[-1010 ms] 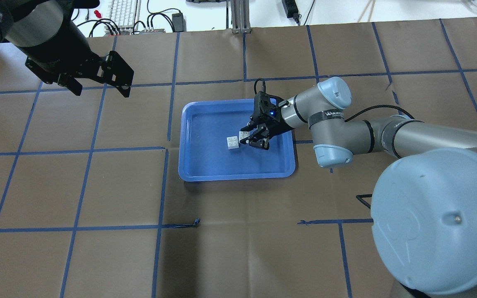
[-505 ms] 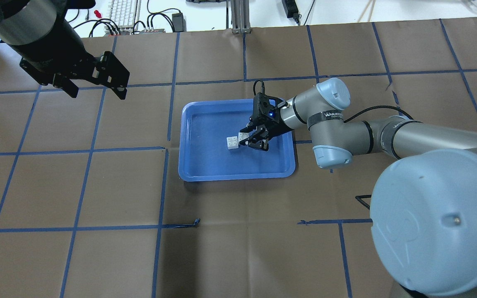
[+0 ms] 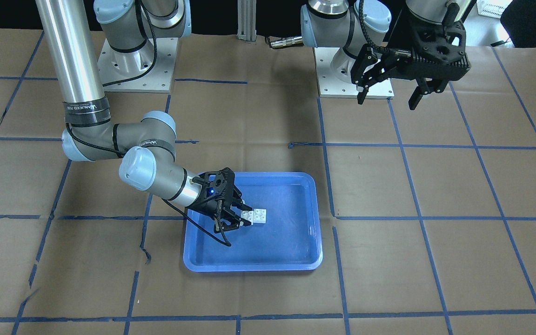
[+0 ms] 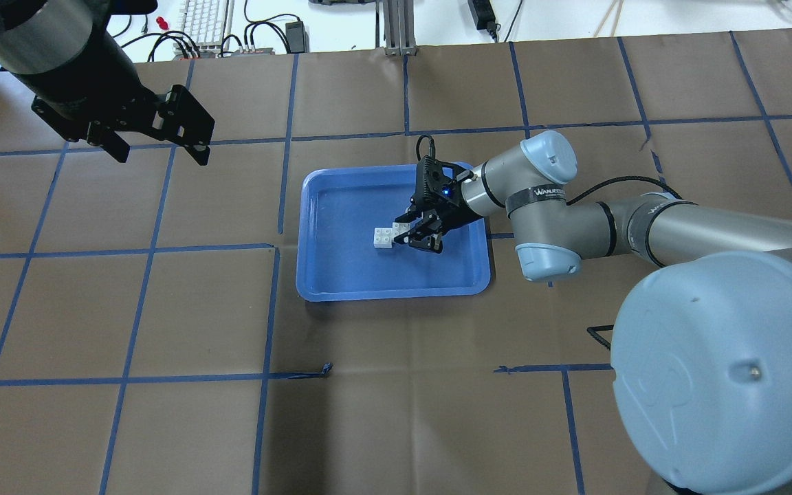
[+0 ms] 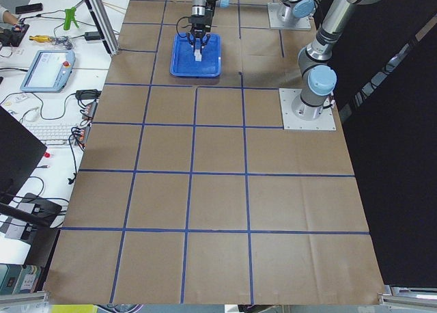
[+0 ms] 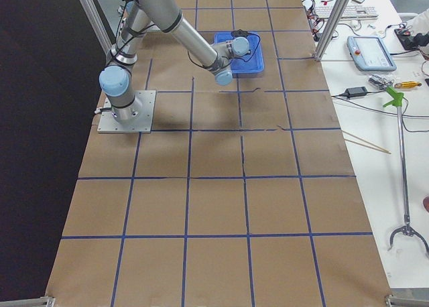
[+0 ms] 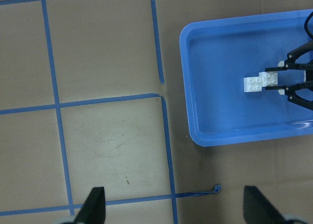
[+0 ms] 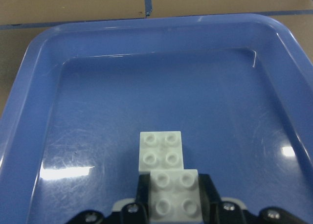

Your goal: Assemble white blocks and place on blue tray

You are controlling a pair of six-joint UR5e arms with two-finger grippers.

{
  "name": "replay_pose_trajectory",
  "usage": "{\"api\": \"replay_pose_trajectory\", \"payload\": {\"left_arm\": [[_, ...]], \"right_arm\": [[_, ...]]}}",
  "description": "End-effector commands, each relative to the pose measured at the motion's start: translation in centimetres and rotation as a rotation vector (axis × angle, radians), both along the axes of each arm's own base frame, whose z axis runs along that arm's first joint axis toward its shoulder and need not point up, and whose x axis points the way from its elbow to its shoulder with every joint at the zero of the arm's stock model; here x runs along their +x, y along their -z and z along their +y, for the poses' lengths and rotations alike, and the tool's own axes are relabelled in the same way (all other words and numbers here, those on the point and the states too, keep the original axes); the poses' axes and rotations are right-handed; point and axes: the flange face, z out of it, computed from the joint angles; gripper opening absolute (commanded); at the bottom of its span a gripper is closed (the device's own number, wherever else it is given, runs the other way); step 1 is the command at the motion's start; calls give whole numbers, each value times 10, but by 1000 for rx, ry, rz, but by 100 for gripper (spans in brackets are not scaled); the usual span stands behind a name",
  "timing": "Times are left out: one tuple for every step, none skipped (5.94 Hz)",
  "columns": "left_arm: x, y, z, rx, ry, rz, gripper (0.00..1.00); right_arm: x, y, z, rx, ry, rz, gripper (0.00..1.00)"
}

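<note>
Placement nearly done. Crept forward with right gripper (image 4: 401, 232), clenched on one white block (image 4: 386, 236) (another against it, just ahead), low inside blue tray (image 4: 348, 265) beneath. Only to release; left gripper (image 4: 161, 151) spread.

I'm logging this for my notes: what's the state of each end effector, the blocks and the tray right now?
Tray, flat on table.
First block, studs up, inside tray.
Second block, gripped, side by side with first block.
Right end effector, shut on second block.
Left end effector, open, empty.
</note>
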Motion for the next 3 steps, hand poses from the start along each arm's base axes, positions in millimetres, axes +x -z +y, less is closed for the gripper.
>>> {"api": "replay_pose_trajectory", "payload": {"left_arm": [[-1, 1, 0, 1, 2, -2, 99], [-1, 1, 0, 1, 2, 1, 99], [0, 0, 0, -1, 0, 1, 99]], "right_arm": [[-1, 6, 6, 16, 1, -1, 25], [-1, 6, 8, 17, -1, -1, 25], [0, 4, 8, 13, -1, -2, 25]]}}
